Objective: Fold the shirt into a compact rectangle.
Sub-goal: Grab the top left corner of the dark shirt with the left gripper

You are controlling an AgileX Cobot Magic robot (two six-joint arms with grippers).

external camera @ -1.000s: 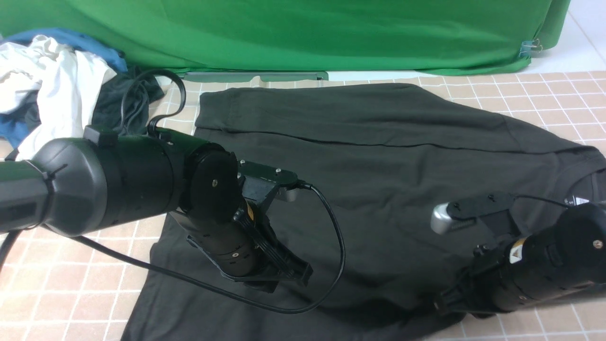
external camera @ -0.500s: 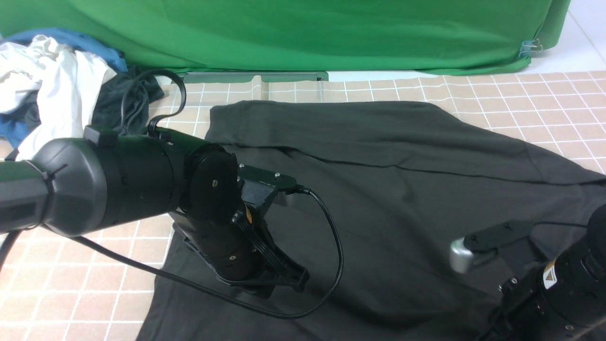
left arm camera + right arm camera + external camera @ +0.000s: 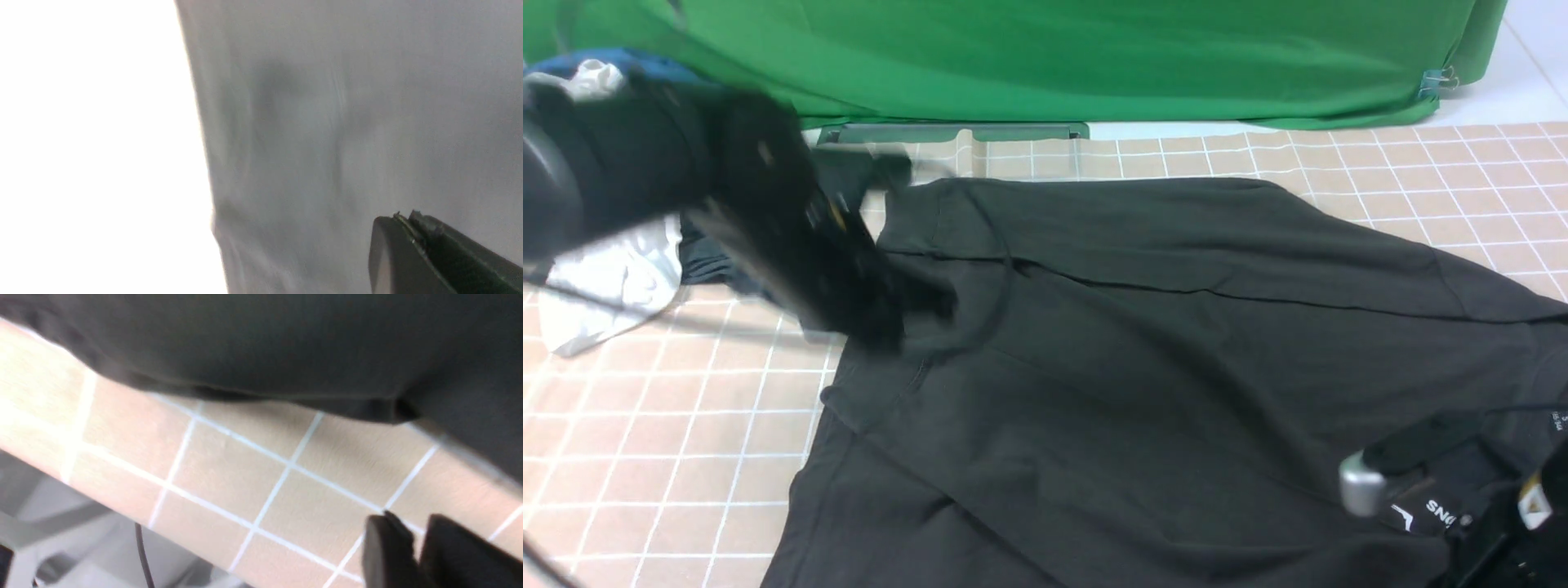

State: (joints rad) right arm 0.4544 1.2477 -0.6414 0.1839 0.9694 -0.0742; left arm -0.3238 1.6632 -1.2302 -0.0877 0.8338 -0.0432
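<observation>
Left hand closed, empty, above the shirt; right hand slightly parted, empty; shirt spread on bench, collar toward robot's right, long axis running left–right

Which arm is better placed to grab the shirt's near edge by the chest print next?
Probably the right: its gripper hangs beside the shirt's near edge, close to the print. The left gripper is over by the far-left part.

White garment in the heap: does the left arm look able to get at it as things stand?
Probably yes: the white garment lies close by the left arm, and its near part is uncovered, though the arm hangs across the view of the rest.
</observation>
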